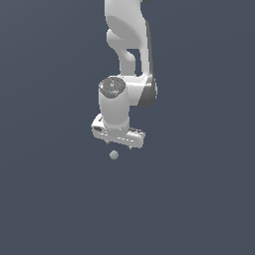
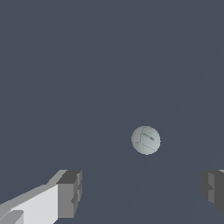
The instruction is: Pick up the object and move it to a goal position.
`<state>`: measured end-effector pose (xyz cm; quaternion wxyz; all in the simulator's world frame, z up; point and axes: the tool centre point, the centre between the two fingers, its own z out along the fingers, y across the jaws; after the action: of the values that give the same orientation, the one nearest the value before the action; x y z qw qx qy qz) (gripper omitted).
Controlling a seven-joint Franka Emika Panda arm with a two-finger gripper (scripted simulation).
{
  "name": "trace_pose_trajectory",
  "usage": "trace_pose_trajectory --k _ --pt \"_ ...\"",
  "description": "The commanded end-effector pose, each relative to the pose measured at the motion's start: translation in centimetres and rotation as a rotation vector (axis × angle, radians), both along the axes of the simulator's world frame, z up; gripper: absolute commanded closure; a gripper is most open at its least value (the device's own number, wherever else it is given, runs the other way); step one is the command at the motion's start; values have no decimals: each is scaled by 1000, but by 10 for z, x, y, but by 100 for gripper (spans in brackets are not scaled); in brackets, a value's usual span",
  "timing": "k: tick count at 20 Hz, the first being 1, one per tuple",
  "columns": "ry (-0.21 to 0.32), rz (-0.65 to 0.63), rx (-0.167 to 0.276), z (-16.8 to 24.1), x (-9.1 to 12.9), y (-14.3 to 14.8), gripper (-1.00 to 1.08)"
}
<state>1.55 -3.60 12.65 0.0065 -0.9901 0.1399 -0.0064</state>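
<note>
Gripper (image 1: 118, 143) hangs just above the small grey-green ball (image 1: 114, 155), fingers (image 2: 70, 192) spread wide and empty, ball offset from centre, so likely pre-grasp alignment.

Matte pale ball (image 2: 145, 140) — faintly lined, smooth white gripper (image 2: 140, 192)
</note>
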Motion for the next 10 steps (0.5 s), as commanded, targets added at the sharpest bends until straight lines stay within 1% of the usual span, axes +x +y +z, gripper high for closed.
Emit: trace_pose_trajectory --k 1,5,10 --pt "5 -74 -1 -16 0 -8 -92" --pt "11 -166 -4 -35 -1 -19 -92" --pt "15 -238 -7 -50 -3 -27 -92"
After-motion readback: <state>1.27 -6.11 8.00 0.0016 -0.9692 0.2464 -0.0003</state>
